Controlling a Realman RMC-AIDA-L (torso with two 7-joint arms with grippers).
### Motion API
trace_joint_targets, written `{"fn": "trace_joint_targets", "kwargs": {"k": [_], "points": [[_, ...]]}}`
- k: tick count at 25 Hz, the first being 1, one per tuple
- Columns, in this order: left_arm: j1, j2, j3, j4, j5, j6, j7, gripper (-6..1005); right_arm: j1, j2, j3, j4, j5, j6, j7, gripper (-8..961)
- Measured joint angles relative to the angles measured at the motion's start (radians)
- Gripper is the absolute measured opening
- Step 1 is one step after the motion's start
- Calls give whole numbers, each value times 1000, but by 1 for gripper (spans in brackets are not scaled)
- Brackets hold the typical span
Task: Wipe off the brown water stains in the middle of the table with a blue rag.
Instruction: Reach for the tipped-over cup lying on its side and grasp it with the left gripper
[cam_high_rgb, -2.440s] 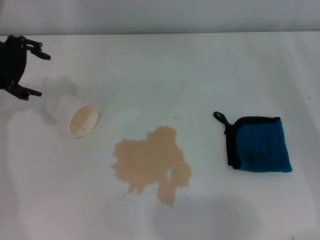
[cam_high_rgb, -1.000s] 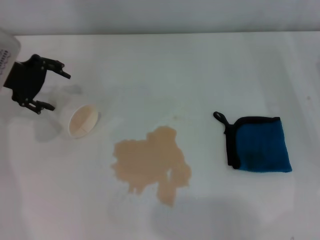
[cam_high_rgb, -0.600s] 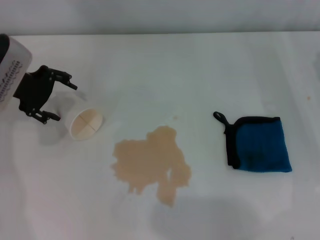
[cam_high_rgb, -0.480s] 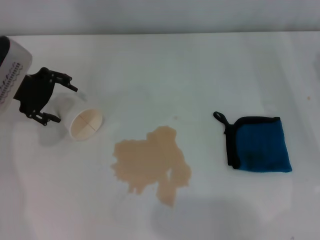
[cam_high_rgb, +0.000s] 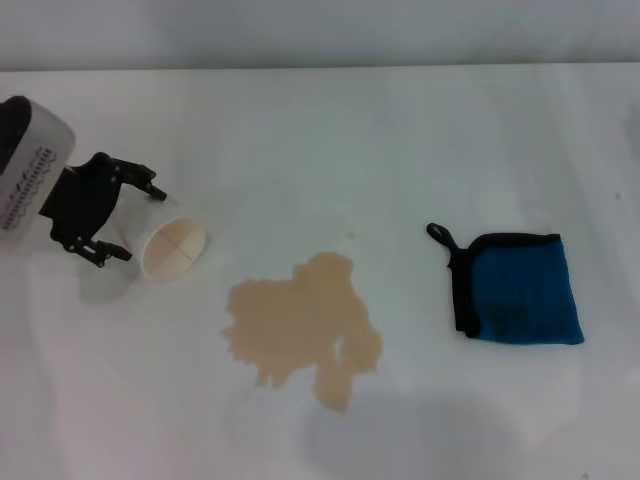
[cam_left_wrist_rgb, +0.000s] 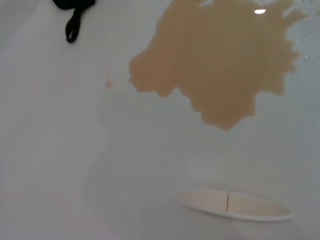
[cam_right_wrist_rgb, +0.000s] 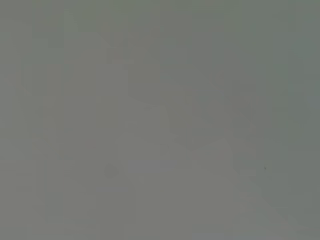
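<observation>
Black fingers of the left end effector (cam_high_rgb: 118, 214) are spread wide on either side of a white paper cup (cam_high_rgb: 160, 237) that lies tipped over on its side at the left of the white bench (cam_high_rgb: 330, 130). One finger sits above the cup's body and the other below it, both very close to the wall. Whether they press on the cup cannot be told from the head view. The cup's round mouth faces toward the middle of the bench, and a thin cross-shaped line shows inside it. In the left wrist view only the cup's rim (cam_left_wrist_rgb: 235, 205) appears, with a short red mark on its inner wall.

Just beside the cup's mouth, toward the centre of the bench, lie the brown water stains (cam_high_rgb: 300, 328): one flat, light tan blotch with uneven lobed edges and a tail running toward the near edge. The stain and the cup do not touch. Nothing lies on top of the stain.

Well apart from the stain, on the right half of the bench, rests the blue rag (cam_high_rgb: 520, 290). It is a bright blue square cloth with black edging, lying flat, with a small black loop at the back left corner. No end effector touches it.

The right wrist view shows only a plain grey field, and the right end effector appears in no view.
</observation>
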Motion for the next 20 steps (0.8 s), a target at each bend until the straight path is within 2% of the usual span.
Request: {"fn": "trace_joint_targets", "kwargs": {"k": [8, 20], "points": [[-3, -14, -1, -39, -3, -68, 18, 861, -6, 0, -3, -1, -2, -4, -1, 725], [-5, -21, -3, -52, -3, -110, 14, 855, -10, 0, -9, -2, -4, -15, 1, 725]]}}
